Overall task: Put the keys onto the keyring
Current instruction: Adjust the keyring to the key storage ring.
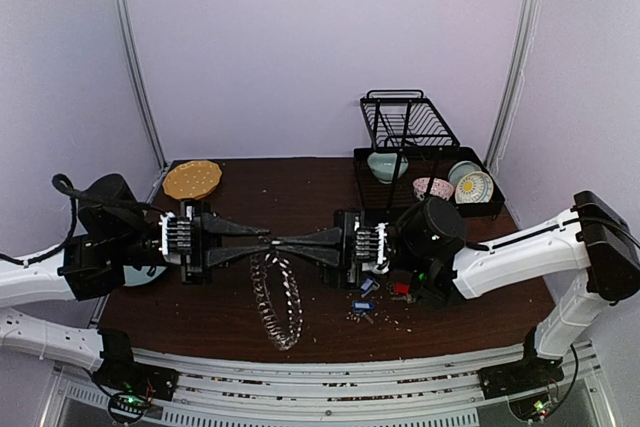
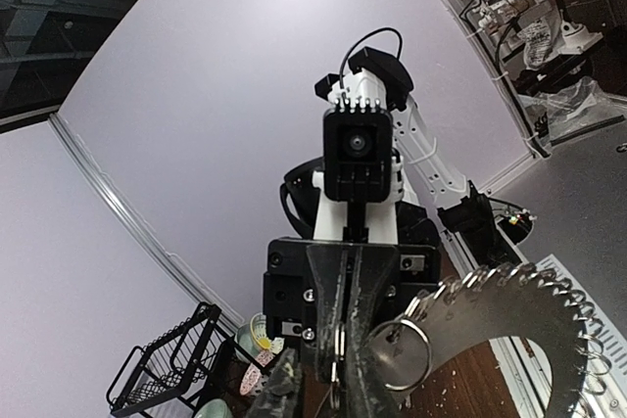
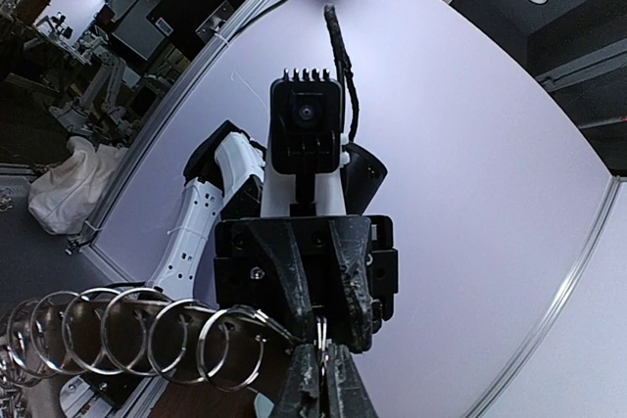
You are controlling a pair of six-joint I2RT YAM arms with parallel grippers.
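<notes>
Arms nose to nose above mid-table. The right pincer point(image 1: 290, 243) is clamped right down, pinching one ring of the long silver chain-like keyring point(image 1: 283, 317) of small linked split rings. The rest of the loop hangs straight below the tips, and its bottom end looks to reach the table. The left pincer point(image 1: 262, 244) faces it at the same ring, jaws nearly together; can't tell if it grips or only touches. My read: one side anchors the ring while the other tries to work the split open for a key. The small silver keys point(image 1: 364, 305) with blue and red oblong plastic tags lie loose on the table below the right pincer's wrist. None on the ring that I can see. Surface is a dark brown wooden tabletop point(image 1: 200, 297), speckled with debris. Beyond the right pincer: black wire dish rack point(image 1: 405, 122) and patterned bowls point(image 1: 473, 187). Beyond the left pincer: tan round cork mat point(image 1: 192, 179). Pale lilac walls all round.
</notes>
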